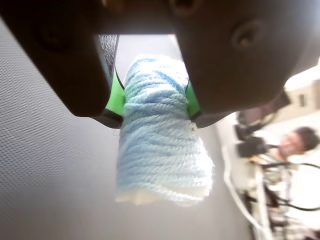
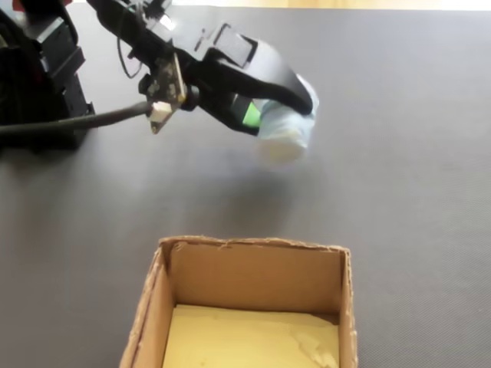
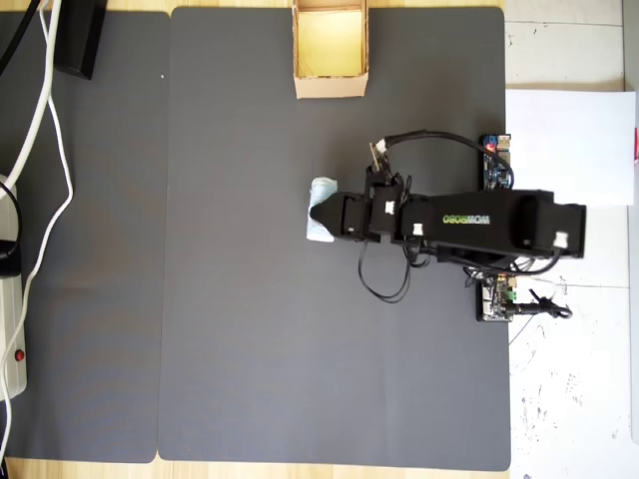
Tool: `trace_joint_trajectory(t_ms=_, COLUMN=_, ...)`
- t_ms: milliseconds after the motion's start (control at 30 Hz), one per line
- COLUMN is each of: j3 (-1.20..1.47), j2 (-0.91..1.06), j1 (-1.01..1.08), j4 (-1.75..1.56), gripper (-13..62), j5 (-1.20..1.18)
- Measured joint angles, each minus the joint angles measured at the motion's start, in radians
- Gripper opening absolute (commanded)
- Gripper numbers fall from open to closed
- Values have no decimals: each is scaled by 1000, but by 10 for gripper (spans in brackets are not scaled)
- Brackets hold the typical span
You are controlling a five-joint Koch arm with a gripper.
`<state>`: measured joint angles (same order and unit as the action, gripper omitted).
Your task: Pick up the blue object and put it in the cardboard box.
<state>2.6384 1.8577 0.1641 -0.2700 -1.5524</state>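
Above the middle of the dark mat point(image 3: 240, 299), our gripper point(image 2: 265, 115) is clamped on the blue object point(image 2: 285, 130), lifted clear. We judge the carry is underway; next we swing toward the cardboard box point(image 3: 329, 85) at the mat's top edge in the overhead view.

We see a dark grey mat point(image 3: 240, 329) covering the tabletop, white cables point(image 3: 45, 140) trailing along its left edge and white paper point(image 3: 569, 130) lying at right, overhead.
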Motion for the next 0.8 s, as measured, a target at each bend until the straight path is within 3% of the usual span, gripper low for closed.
trace_joint_trajectory(t_ms=233, j3=78, j2=238, j1=123, j4=-15, gripper=-35, j5=32)
trace_joint_trajectory(t_ms=433, j3=-5, j2=242, j1=322, j4=-14, gripper=-35, j5=86)
trace_joint_trajectory(t_ms=500, j3=-51, j2=167, j1=364, j4=-15, gripper=-35, j5=95)
trace_joint_trajectory(t_ms=600, j3=-322, j2=12, j1=446, j4=-14, gripper=-35, j5=98)
trace_joint_trajectory(t_ms=800, j3=-454, j2=-195, j1=578, j4=-15, gripper=-35, j5=97)
